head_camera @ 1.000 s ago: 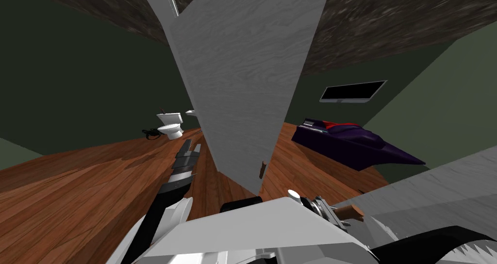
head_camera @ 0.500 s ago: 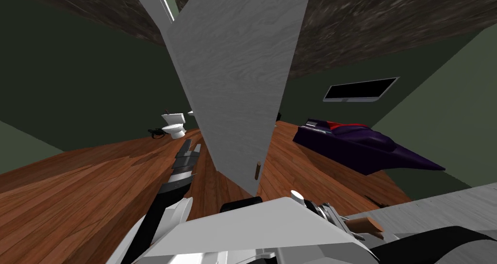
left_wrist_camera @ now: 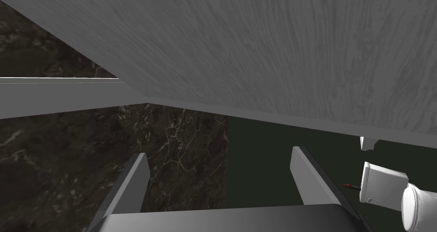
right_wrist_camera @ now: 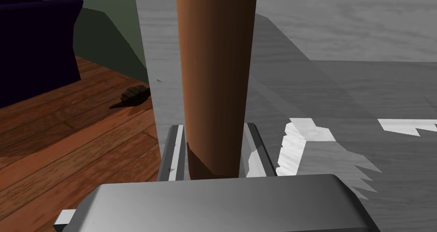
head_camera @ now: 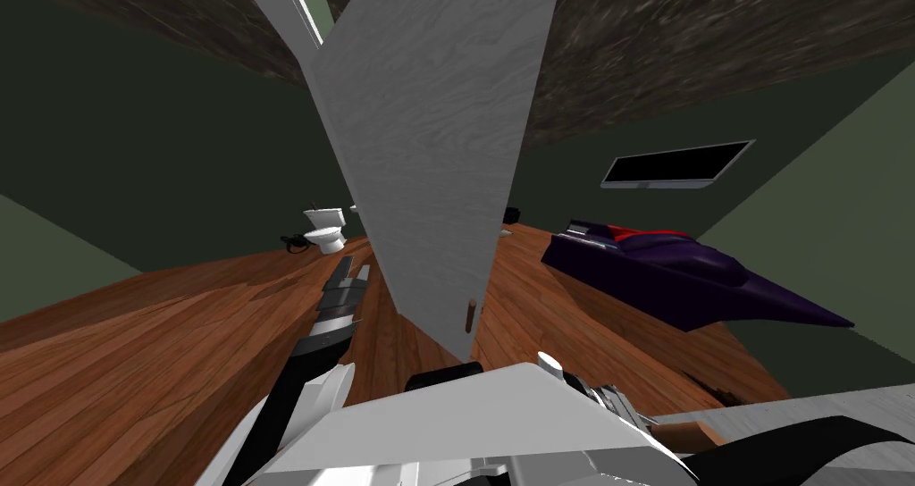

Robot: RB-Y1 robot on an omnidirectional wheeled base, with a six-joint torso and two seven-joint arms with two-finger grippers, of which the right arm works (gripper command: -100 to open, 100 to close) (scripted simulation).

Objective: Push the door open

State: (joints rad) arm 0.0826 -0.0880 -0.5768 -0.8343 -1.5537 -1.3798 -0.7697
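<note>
A grey door (head_camera: 804,409) lies at the lower right, with a brown handle (head_camera: 690,433) on it. My right gripper (head_camera: 625,407) is at that handle. In the right wrist view the handle (right_wrist_camera: 215,71) stands between the fingers, and the right gripper (right_wrist_camera: 214,129) is shut on it against the door (right_wrist_camera: 341,37). A second grey door panel (head_camera: 429,150) stands in the middle with its own brown handle (head_camera: 467,315). My left gripper (head_camera: 356,273) hangs open just left of that panel (left_wrist_camera: 256,50), with nothing between its fingers (left_wrist_camera: 136,174).
Wooden floor (head_camera: 134,356) spreads to the left and ahead. A white toilet (head_camera: 326,229) stands beyond the left arm. To the right lies a purple sofa (head_camera: 679,271) under a dark wall-mounted TV (head_camera: 679,163). A small dark object (right_wrist_camera: 134,94) lies on the floor near the door.
The lower-right door has swung further right and down, and my right gripper has gone with its handle. More floor shows beside it. The head view has turned slightly. The left arm has held still.
</note>
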